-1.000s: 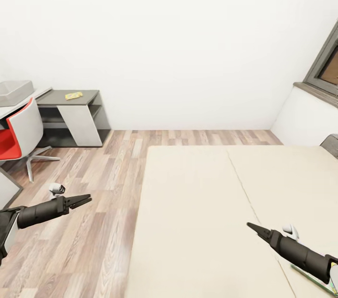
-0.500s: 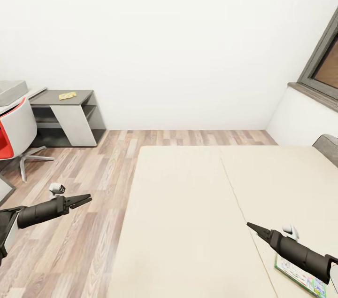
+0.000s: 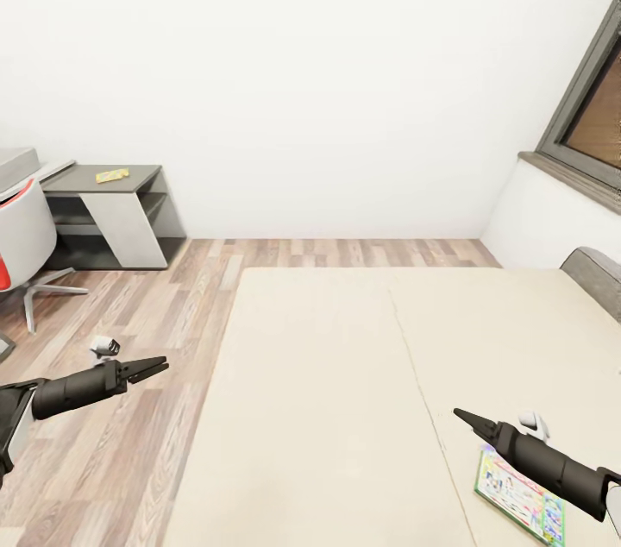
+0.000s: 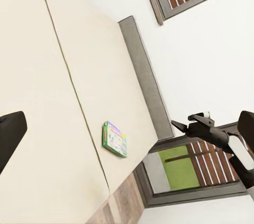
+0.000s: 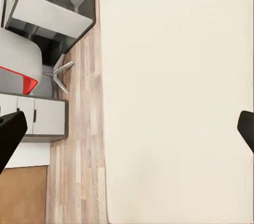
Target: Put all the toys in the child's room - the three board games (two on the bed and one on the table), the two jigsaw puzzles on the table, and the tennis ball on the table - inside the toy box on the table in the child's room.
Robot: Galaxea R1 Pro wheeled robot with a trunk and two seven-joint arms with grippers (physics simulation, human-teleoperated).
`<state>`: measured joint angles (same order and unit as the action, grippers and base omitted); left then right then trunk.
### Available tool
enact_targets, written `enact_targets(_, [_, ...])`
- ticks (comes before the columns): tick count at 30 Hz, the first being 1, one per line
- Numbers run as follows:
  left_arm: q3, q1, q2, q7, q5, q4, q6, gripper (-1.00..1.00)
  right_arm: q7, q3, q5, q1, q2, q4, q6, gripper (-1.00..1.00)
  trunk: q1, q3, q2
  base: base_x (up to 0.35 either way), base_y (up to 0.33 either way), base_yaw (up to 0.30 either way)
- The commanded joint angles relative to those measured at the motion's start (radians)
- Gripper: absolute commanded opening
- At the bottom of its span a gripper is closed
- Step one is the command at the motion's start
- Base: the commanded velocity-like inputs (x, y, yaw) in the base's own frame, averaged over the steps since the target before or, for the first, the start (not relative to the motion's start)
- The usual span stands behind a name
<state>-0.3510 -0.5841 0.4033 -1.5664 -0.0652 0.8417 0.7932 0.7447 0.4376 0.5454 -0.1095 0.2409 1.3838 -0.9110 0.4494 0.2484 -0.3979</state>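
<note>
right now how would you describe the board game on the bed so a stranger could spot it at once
Start at the wide bed with two cream mattress pads. On the pad nearer the window, close to the bed's near edge and just under the right gripper, lies the board game. It is a flat, pale green box with colourful printing, the one bright thing on the plain cream.

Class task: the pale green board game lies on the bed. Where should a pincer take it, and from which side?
The board game lies flat on the bed, near the right pincer. Probably best to grip across one long edge, coming from above and tilted, since its thin sides offer the only purchase.
</note>
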Motion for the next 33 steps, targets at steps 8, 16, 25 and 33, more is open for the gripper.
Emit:
enact_targets(8, [0.0, -0.001, 0.0, -0.004, 0.001, 0.0, 0.011, 1.0, 0.004, 0.001, -0.001, -0.001, 0.0, 0.0, -0.005, 1.0, 0.001, 0.002, -0.002, 0.0, -0.242, 0.0])
enact_targets(16, [0.0, -0.001, 0.0, -0.004, 0.002, 0.0, 0.011, 1.0, 0.004, 0.001, -0.001, -0.001, 0.0, 0.0, -0.005, 1.0, 0.001, 0.002, -0.002, 0.0, -0.242, 0.0])
enact_targets(25, [0.0, -0.001, 0.0, -0.004, 0.002, 0.0, 0.011, 1.0, 0.004, 0.001, -0.001, -0.001, 0.0, 0.0, -0.005, 1.0, 0.001, 0.002, -0.002, 0.0, -0.242, 0.0])
enact_targets(33, [0.0, -0.001, 0.0, -0.004, 0.002, 0.0, 0.011, 1.0, 0.004, 0.001, -0.001, -0.001, 0.0, 0.0, -0.004, 1.0, 0.001, 0.002, -0.002, 0.0, -0.242, 0.0])
